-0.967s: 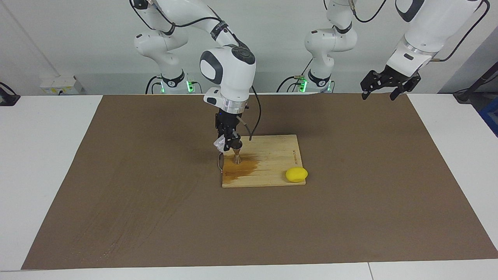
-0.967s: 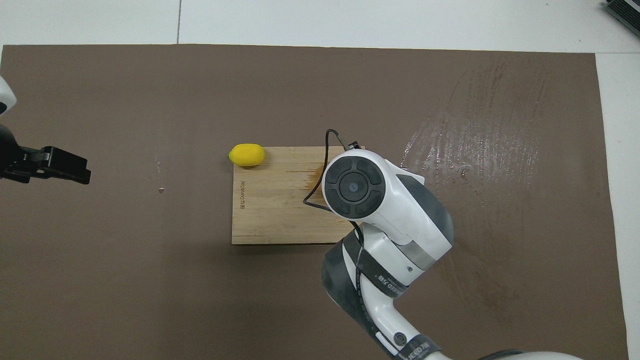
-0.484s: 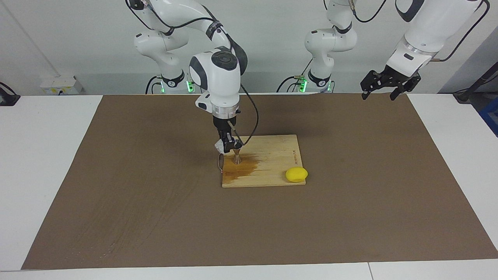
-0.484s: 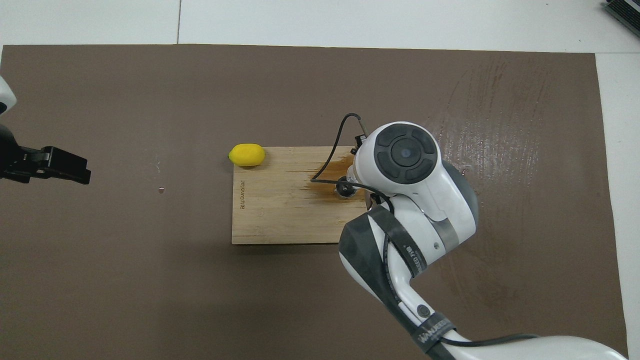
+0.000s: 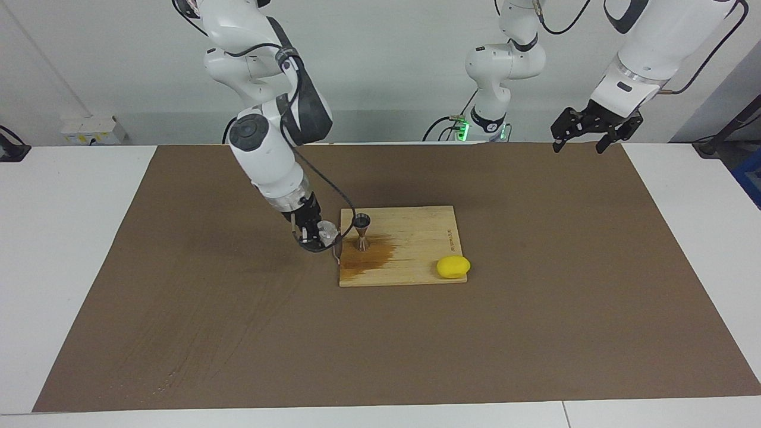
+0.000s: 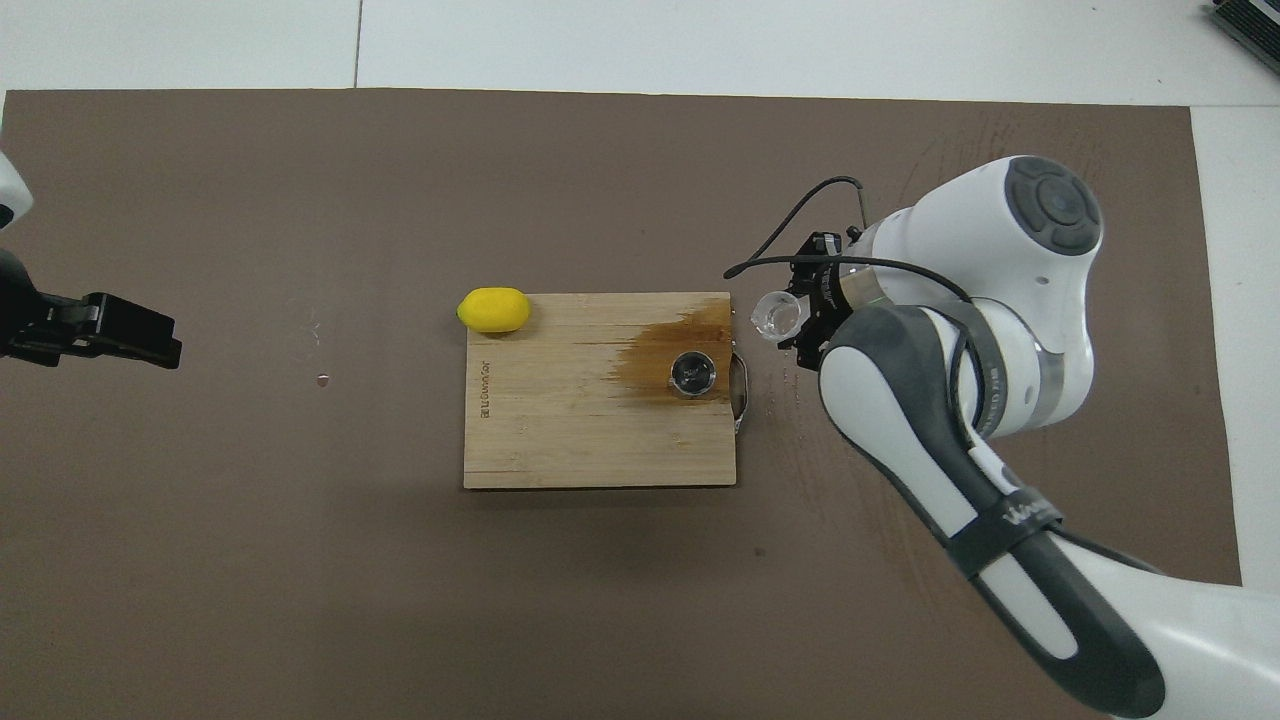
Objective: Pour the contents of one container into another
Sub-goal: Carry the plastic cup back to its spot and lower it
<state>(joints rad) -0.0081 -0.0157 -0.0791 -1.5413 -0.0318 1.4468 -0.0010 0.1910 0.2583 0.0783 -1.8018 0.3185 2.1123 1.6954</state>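
White table [image 5: 71, 249], brown mat [image 5: 238, 333], wooden board [image 5: 416, 261]

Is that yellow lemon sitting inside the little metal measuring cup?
No, the lemon lies at a corner of the wooden board, apart from the jigger standing at the board's stained end.

left gripper [image 6: 150, 345]: overhead view shows only its black tip; the rest is cut off by the edge.
small clear plastic cup [image 5: 326, 232]: contents too small to tell.
small shiny steel hourglass-shaped jigger [image 5: 362, 231]: fill level cannot be told.
curved metal piece [image 6: 739, 380] at the wooden board's [image 6: 560, 430] edge: too small to identify.
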